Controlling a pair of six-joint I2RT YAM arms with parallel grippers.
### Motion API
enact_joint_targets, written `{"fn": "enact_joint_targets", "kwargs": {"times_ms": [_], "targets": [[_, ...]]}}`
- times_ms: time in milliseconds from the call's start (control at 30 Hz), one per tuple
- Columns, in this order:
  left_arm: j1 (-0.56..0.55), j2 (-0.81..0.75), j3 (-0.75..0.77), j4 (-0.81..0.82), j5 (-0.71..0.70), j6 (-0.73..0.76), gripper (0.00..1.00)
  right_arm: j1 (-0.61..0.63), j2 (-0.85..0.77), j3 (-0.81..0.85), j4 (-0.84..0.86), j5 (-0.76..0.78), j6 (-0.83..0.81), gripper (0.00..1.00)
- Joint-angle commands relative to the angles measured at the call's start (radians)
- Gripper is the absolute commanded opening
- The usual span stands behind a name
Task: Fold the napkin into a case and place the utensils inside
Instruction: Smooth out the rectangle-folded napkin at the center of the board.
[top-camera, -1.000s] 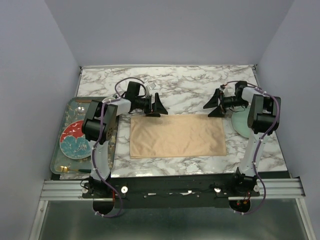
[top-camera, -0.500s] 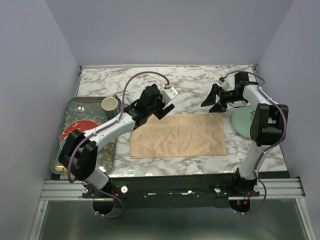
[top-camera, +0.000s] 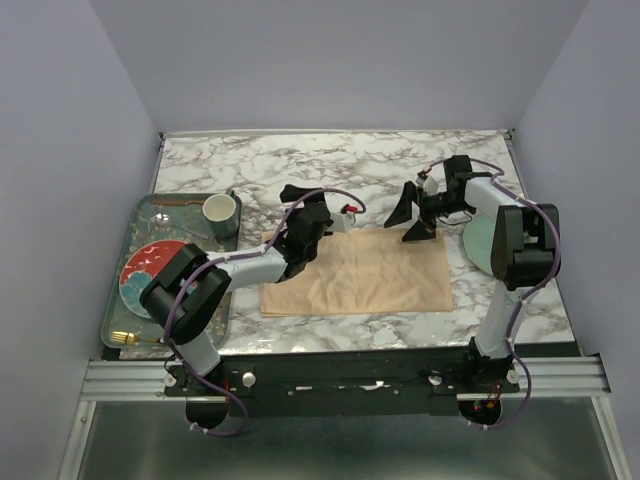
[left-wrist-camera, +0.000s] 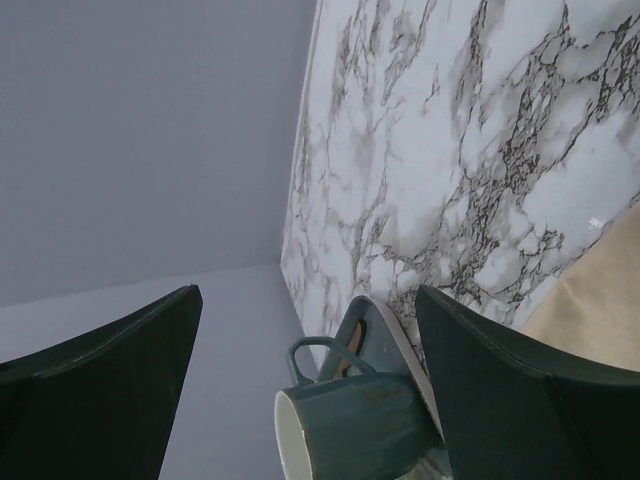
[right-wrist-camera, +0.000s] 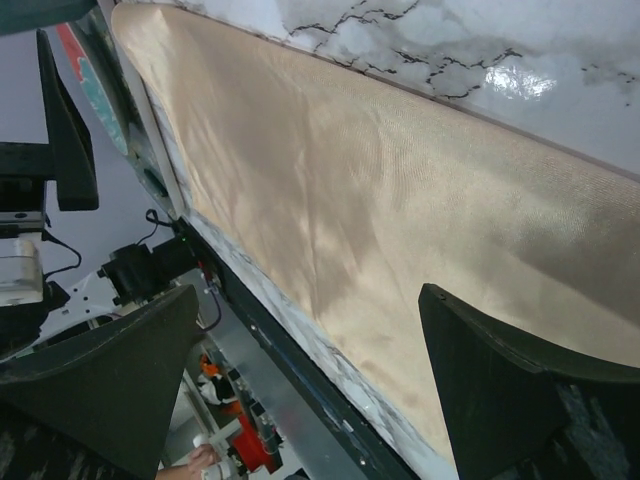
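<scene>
The peach-orange napkin (top-camera: 360, 275) lies spread on the marble table, its far left corner a little rumpled. My left gripper (top-camera: 305, 205) is open and empty just above that far left corner; its wrist view shows the cloth's corner (left-wrist-camera: 605, 275) at the right edge. My right gripper (top-camera: 410, 215) is open and empty over the far right edge, and the napkin (right-wrist-camera: 380, 200) fills its wrist view between the spread fingers. A gold fork (top-camera: 135, 340) lies at the near end of the grey tray (top-camera: 232, 290). No folded case shows.
On the tray stand a teal mug (top-camera: 220, 210), also in the left wrist view (left-wrist-camera: 350, 430), and a red patterned plate (top-camera: 150, 275). A brown-handled item (top-camera: 175, 202) lies at the tray's far end. A pale green plate (top-camera: 482, 240) sits right of the napkin.
My left arm has risen, with the gripper staying near the napkin's far left corner. My right gripper has moved left. The napkin looks unchanged.
</scene>
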Motion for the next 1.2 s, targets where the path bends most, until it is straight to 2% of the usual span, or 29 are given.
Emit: {"fn": "enact_joint_targets", "kwargs": {"times_ms": [0,133,433,667,800,1033,1167], "targets": [[-0.031,0.066,-0.014,0.071,-0.141,0.11,0.99,0.005,0.009,-0.038,0.02,-0.016,0.027,1.0],[-0.028,0.096,0.066,-0.136,-0.155,-0.033,0.99,0.012,-0.019,-0.088,0.028,0.0,0.019,1.0],[-0.002,0.207,0.124,-0.271,-0.188,-0.127,0.99,0.015,0.02,-0.095,0.001,0.175,0.021,1.0],[0.064,0.277,0.101,-0.219,-0.24,-0.115,0.99,0.014,0.035,-0.102,-0.003,0.228,0.038,1.0],[0.081,0.31,0.074,-0.115,-0.282,-0.066,0.99,0.014,0.046,-0.099,-0.006,0.246,0.042,1.0],[0.097,0.333,0.02,-0.034,-0.302,-0.039,0.99,0.015,0.063,-0.096,-0.016,0.28,0.045,1.0],[0.107,0.343,-0.028,0.071,-0.31,0.032,0.99,0.014,0.066,-0.095,-0.019,0.281,0.045,1.0]]}}
